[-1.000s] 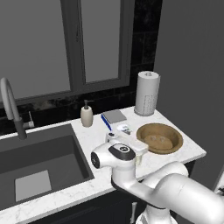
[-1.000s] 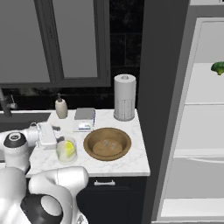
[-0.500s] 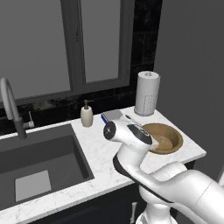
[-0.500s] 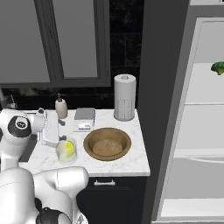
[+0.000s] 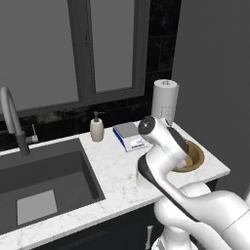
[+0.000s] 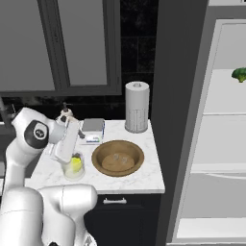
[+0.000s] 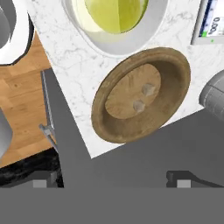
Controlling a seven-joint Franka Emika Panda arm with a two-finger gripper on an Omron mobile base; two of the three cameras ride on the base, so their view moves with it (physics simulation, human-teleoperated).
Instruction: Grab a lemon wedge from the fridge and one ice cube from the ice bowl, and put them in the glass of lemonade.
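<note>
The glass of lemonade stands on the white counter left of the ice bowl. A yellow-green lemon wedge floats in the glass. In the hand view the brown wooden ice bowl holds two ice cubes. My gripper hangs open above the counter's front edge, close to the bowl, with nothing between its fingertips. The arm hides the left part of the ice bowl in the left base view. The fridge stands open at the right.
A paper towel roll stands behind the bowl, with a small scale and a soap bottle to its left. The sink lies further left. A broccoli floret sits on a fridge shelf.
The arm has risen and swung from beside the glass towards the ice bowl. The gripper has stayed open. The lemon wedge remains in the glass.
</note>
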